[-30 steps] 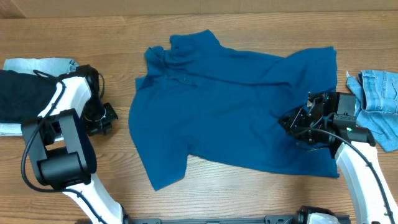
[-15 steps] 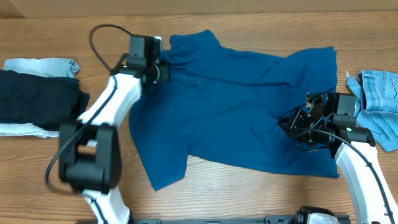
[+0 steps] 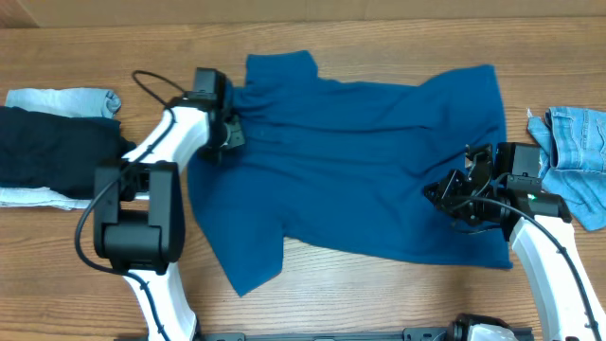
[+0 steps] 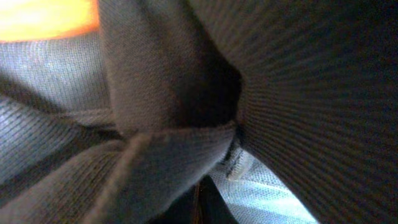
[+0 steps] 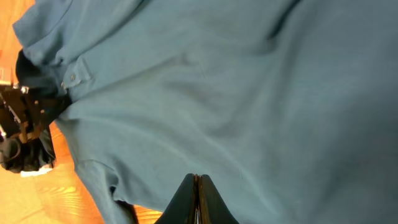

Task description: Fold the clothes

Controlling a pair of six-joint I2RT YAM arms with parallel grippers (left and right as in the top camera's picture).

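The royal-blue polo shirt (image 3: 350,161) lies spread across the middle of the table, collar at the far left, hem to the right. My left gripper (image 3: 225,137) is at the collar and left shoulder. It is shut, with knit folds (image 4: 298,74) crowding over its closed fingertips (image 4: 199,208). I cannot see cloth pinched between them. My right gripper (image 3: 445,194) hovers above the shirt's right part, shut, its tips (image 5: 198,182) over flat blue cloth (image 5: 249,93). The buttoned placket (image 5: 73,76) shows at the far end in the right wrist view.
A near-black folded garment (image 3: 52,152) lies at the left edge, with pale cloth (image 3: 66,98) behind it. A light-blue denim piece (image 3: 578,156) sits at the right edge, close to my right arm. Bare wood shows in front of the shirt.
My left arm swung from the table's left side to the collar. The shirt's collar and left edge then shifted slightly left. The right arm has stayed put.
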